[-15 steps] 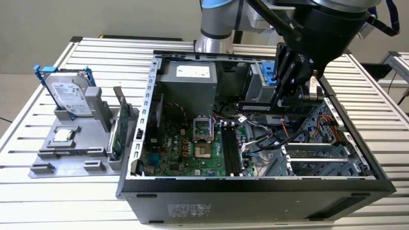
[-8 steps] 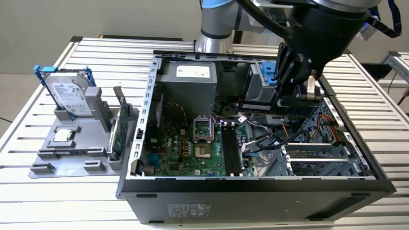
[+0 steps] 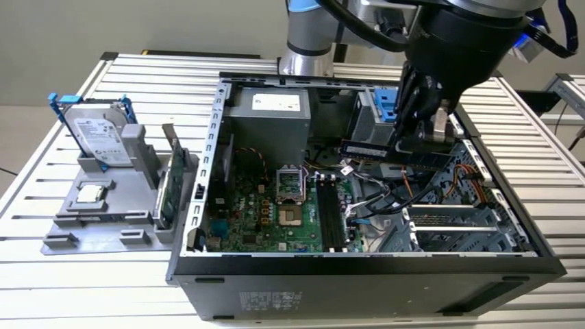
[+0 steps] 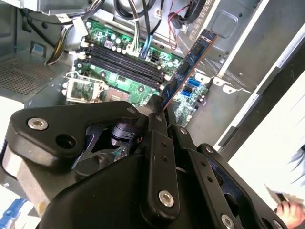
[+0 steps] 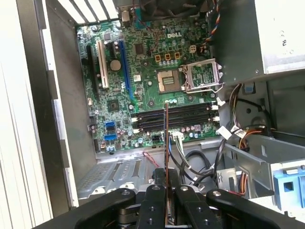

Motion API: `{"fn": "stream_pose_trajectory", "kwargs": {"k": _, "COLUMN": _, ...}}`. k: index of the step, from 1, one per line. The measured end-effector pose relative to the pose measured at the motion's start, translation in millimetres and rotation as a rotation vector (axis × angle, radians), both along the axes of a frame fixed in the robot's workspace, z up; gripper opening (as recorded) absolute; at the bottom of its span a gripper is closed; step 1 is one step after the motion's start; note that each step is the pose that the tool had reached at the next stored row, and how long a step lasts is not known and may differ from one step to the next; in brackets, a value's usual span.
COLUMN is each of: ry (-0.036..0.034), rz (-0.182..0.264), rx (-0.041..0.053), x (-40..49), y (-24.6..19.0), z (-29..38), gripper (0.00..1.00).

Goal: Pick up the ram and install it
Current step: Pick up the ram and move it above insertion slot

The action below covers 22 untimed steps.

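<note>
Gripper (image 5: 166, 191) clamped on the ram (image 5: 166, 143), above the open computer case (image 3: 218, 137).
The stick hangs clear of the motherboard (image 5: 143, 86) and its four empty memory slots (image 5: 181, 119), cables (image 5: 190, 162) looping just beside it, case walls well apart; the case lies on a slatted metal table (image 3: 101, 295).

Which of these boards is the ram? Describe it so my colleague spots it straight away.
Start at the open computer case; the arm's hand hangs over its inside. The ram is the long, thin dark stick clamped in that hand, unlike the wider green card standing in the grey holder outside the case.
</note>
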<state>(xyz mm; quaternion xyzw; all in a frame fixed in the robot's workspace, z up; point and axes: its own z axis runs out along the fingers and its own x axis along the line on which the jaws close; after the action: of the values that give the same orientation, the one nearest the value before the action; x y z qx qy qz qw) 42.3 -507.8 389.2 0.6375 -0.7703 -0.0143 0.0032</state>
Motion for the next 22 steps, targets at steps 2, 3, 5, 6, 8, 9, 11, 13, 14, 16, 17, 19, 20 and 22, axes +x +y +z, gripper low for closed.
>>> {"fn": "stream_pose_trajectory", "kwargs": {"k": 2, "ry": 0.0, "rz": -0.015, "rx": 0.0, "x": 0.0, "y": 0.0, "z": 0.0, "gripper": 0.0}}
{"fn": "stream_pose_trajectory", "kwargs": {"k": 3, "ry": 0.0, "rz": -0.022, "rx": 0.0, "x": 0.0, "y": 0.0, "z": 0.0, "gripper": 0.0}}
{"fn": "stream_pose_trajectory", "kwargs": {"k": 5, "ry": 0.0, "rz": -0.036, "rx": 0.0, "x": -0.1, "y": 0.0, "z": 0.0, "gripper": 0.0}}
{"fn": "stream_pose_trajectory", "kwargs": {"k": 6, "ry": 0.0, "rz": -0.042, "rx": 0.0, "x": -0.1, "y": 0.0, "z": 0.0, "gripper": 0.0}}
{"fn": "stream_pose_trajectory", "kwargs": {"k": 8, "ry": 0.0, "rz": -0.056, "rx": 0.0, "x": -0.1, "y": 0.0, "z": 0.0, "gripper": 0.0}}
{"fn": "stream_pose_trajectory", "kwargs": {"k": 9, "ry": 0.0, "rz": -0.064, "rx": 0.0, "x": 0.0, "y": 0.0, "z": 0.0, "gripper": 0.0}}
{"fn": "stream_pose_trajectory", "kwargs": {"k": 11, "ry": 0.0, "rz": -0.08, "rx": 0.0, "x": 0.0, "y": 0.0, "z": 0.0, "gripper": 0.0}}
{"fn": "stream_pose_trajectory", "kwargs": {"k": 13, "ry": 0.0, "rz": -0.095, "rx": 0.0, "x": 0.0, "y": 0.0, "z": 0.0, "gripper": 0.0}}
{"fn": "stream_pose_trajectory", "kwargs": {"k": 14, "ry": 0.0, "rz": -0.102, "rx": 0.0, "x": 0.0, "y": 0.0, "z": 0.0, "gripper": 0.0}}
{"fn": "stream_pose_trajectory", "kwargs": {"k": 16, "ry": 0.0, "rz": -0.116, "rx": 0.0, "x": 0.0, "y": 0.0, "z": 0.0, "gripper": 0.0}}
{"fn": "stream_pose_trajectory", "kwargs": {"k": 17, "ry": 0.0, "rz": -0.123, "rx": 0.0, "x": -0.1, "y": 0.0, "z": 0.0, "gripper": 0.0}}
{"fn": "stream_pose_trajectory", "kwargs": {"k": 19, "ry": 0.0, "rz": -0.139, "rx": 0.0, "x": -0.1, "y": 0.0, "z": 0.0, "gripper": 0.0}}
{"fn": "stream_pose_trajectory", "kwargs": {"k": 20, "ry": 0.0, "rz": -0.147, "rx": 0.0, "x": -0.1, "y": 0.0, "z": 0.0, "gripper": 0.0}}
{"fn": "stream_pose_trajectory", "kwargs": {"k": 22, "ry": 0.0, "rz": -0.164, "rx": 0.0, "x": -0.2, "y": 0.0, "z": 0.0, "gripper": 0.0}}
